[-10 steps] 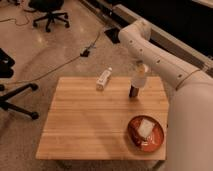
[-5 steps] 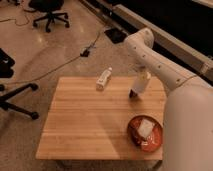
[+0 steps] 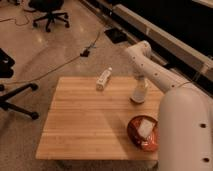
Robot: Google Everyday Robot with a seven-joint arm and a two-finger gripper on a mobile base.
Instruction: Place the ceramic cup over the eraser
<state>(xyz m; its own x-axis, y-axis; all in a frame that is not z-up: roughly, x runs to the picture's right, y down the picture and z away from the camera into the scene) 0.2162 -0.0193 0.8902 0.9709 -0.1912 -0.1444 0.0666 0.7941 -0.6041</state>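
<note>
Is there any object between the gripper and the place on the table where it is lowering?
Only the pale object right under the gripper. The gripper is at the table's far right; the white bottle lies left, the red bowl nearer. No eraser is discernible.

Table (image 3: 90, 125): pale wood planks, matt. Gripper (image 3: 139, 93) near back right edge on pale ceramic cup (image 3: 138, 95). Arm (image 3: 165, 82): smooth white plastic. Bowl (image 3: 134, 136): glossy red-brown.

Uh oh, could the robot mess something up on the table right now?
Maybe. The gripper is low over the cup near the table's far right edge, so a bump could tip the cup or push it off. The eraser isn't visible, so whether the cup really sits over it can't be checked. The white bottle lying nearby could roll if the arm swings left.
</note>
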